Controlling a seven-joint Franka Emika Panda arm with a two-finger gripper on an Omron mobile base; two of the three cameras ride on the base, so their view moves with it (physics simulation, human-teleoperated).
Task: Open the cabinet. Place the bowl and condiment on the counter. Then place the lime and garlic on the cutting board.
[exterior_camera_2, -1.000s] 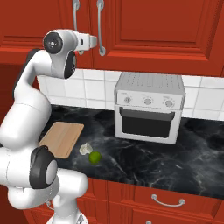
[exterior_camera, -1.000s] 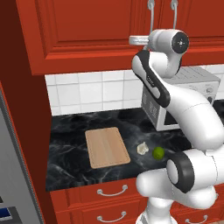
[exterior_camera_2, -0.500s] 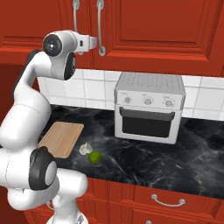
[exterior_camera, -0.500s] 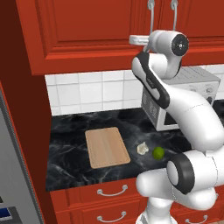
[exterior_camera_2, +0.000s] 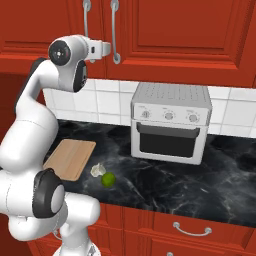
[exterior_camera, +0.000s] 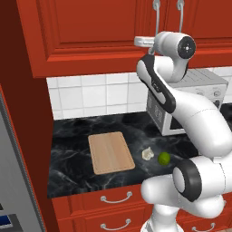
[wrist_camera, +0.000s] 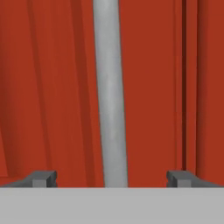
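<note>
The wide-open, empty hand (wrist_camera: 112, 178) is facing the red-orange wooden cabinet (wrist_camera: 52, 87), its long silver handle (wrist_camera: 110, 87) running upright between the fingertips.

Almost nothing has changed over the last second. At most the arm has crept a hair closer to the cabinet (exterior_camera: 90, 36) (too slight a shift to be sure of from either base view). The base cameras show the same framing as before, so the base has not driven.
</note>
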